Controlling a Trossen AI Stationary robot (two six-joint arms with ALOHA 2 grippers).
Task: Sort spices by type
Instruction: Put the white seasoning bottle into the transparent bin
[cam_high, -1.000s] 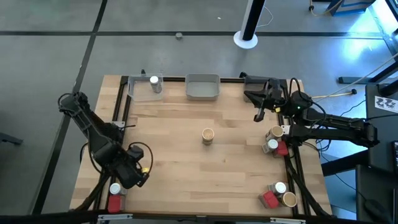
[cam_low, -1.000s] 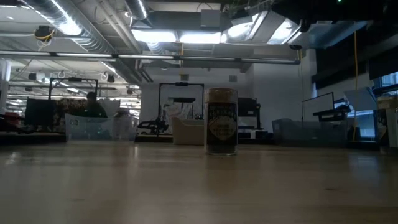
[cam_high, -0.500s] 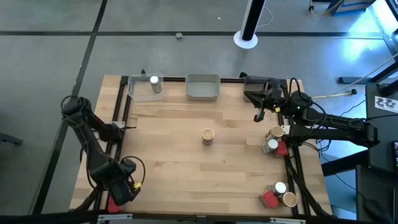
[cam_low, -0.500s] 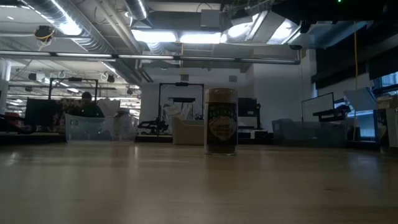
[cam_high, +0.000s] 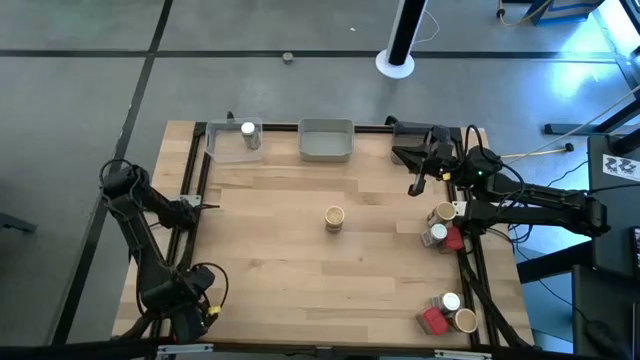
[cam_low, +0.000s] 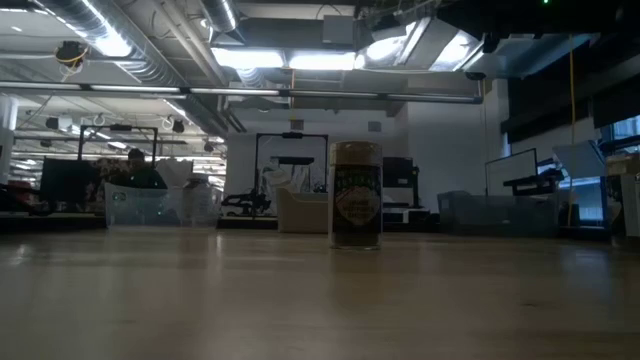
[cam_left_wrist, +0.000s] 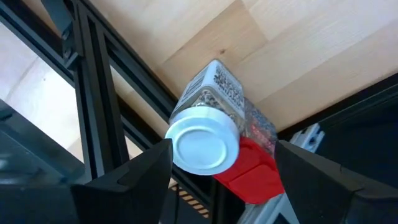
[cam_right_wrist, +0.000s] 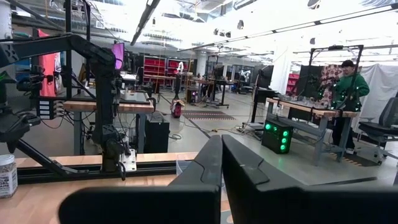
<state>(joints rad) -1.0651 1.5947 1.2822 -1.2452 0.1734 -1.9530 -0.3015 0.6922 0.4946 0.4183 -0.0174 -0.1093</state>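
Observation:
My left gripper (cam_left_wrist: 222, 155) hangs open over the table's near-left corner (cam_high: 186, 312). In the left wrist view its fingers stand on either side of a white-capped square jar (cam_left_wrist: 202, 140) and a red-capped jar (cam_left_wrist: 255, 171) that sit side by side at the table's edge. The high view hides both under the gripper. A tan-brown jar (cam_high: 334, 218) (cam_low: 356, 208) stands upright mid-table. Another white-capped jar (cam_high: 248, 135) stands in the clear far-left tray. My right gripper (cam_high: 417, 186) (cam_right_wrist: 221, 168) waits, shut, at the far right.
A clear tray (cam_high: 225, 148), a grey tray (cam_high: 326, 150) and a dark tray (cam_high: 410, 130) line the far edge. Spice clusters sit at the right edge (cam_high: 440, 225) and the near-right corner (cam_high: 448, 315). Black frame rails (cam_left_wrist: 99, 124) run beside the left gripper.
My left gripper has moved toward the table's near-left corner and now stands over the white-capped jar and red-capped jar there, covering them in the high view. Nothing on the table has shifted.

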